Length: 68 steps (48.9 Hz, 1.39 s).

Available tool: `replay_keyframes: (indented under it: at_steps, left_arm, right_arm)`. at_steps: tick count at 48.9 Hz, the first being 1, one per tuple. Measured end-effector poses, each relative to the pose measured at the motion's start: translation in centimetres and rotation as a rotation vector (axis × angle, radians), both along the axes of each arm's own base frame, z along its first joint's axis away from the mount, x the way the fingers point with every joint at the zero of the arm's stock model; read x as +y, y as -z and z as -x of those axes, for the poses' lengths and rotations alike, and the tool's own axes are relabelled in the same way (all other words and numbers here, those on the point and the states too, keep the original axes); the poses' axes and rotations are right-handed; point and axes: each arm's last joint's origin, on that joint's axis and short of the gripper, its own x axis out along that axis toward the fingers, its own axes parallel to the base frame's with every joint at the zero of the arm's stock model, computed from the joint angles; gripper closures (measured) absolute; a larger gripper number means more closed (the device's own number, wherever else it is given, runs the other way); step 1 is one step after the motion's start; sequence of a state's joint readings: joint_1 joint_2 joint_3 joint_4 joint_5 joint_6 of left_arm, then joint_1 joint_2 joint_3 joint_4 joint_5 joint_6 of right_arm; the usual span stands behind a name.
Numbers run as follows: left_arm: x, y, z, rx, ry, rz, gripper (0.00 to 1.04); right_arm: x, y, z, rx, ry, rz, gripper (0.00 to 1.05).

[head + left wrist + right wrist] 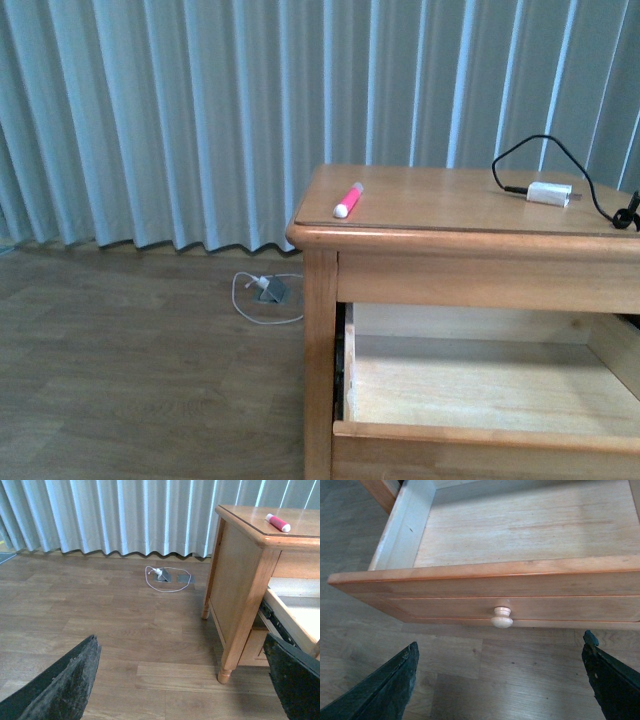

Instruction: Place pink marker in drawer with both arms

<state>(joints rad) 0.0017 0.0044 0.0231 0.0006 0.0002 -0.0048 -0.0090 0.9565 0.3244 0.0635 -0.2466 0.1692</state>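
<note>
The pink marker [348,200] with its white cap lies on the wooden table top near the front left corner; the left wrist view also catches the marker [277,522]. The drawer [480,436] stands pulled out below, its pale interior empty. In the right wrist view the drawer front [520,592] with its round knob [501,618] is just ahead of my right gripper [500,685], which is open with only floor between its fingers. My left gripper [185,680] is open over the floor, left of the table. Neither arm shows in the front view.
A white charger plug [549,193] with a black cable [560,150] lies on the table's right side. On the wood floor by the grey curtain [200,110] sits a floor socket with a white cable [265,292]. The table leg [235,630] stands well ahead of my left gripper.
</note>
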Motion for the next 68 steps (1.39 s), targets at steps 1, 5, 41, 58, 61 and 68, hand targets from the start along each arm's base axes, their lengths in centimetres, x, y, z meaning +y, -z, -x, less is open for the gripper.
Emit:
replay_keyframes:
  at_steps: [1,5,41,58,61,68]
  left_arm:
    - [0.0,0.0,0.0,0.0,0.0,0.0,0.06]
    - [0.0,0.0,0.0,0.0,0.0,0.0,0.06]
    - [0.0,0.0,0.0,0.0,0.0,0.0,0.06]
    - [-1.1,-0.8,-1.0,0.115,-0.164,0.034,0.06]
    - [-1.5,-2.6,-1.7,0.097,-0.129,0.036,0.06]
    - [-1.9,-7.7,-4.0,0.059,-0.037,0.015,0.06]
  right_arm:
    - [-0.2,-0.4,0.3,-0.003,0.0,0.001,0.08]
    - [-0.8,-1.8,1.2,-0.023,-0.012,0.004,0.08]
    - [-2.0,-5.9,5.6,-0.11,-0.043,-0.026,0.08]
    - [-2.0,-5.9,5.6,-0.11,-0.042,-0.028,0.08]
    - [-2.0,-5.9,5.6,-0.109,-0.042,-0.028,0.08]
    - [-2.0,-5.9,5.6,-0.109,-0.042,-0.028,0.08]
